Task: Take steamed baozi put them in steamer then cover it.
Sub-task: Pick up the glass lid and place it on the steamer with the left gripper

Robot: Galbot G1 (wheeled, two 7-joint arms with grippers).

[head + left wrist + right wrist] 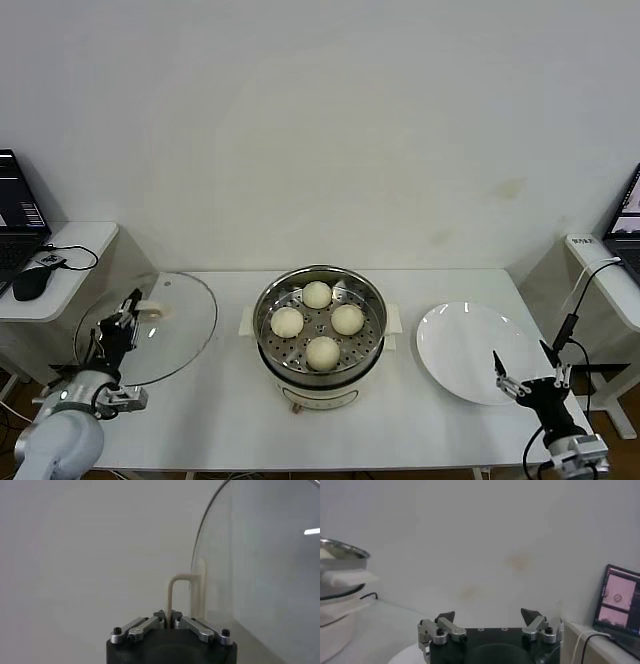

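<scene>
Four cream-white baozi (pixel 318 322) lie on the perforated tray inside the steel steamer (pixel 320 335) at the table's middle. The clear glass cover (pixel 175 320) is held at the table's left end. My left gripper (pixel 128 310) is shut on the cover's cream bar handle (pixel 171 595), and the glass disc (pixel 260 565) stands tilted beside it in the left wrist view. My right gripper (pixel 525 372) is open and empty at the front right, by the white plate. The steamer's rim (pixel 345 550) shows in the right wrist view.
An empty white plate (pixel 470 350) lies on the table to the right of the steamer. Side desks with laptops stand at the far left (pixel 15 225) and far right (pixel 625 225). A black mouse (pixel 30 283) lies on the left desk.
</scene>
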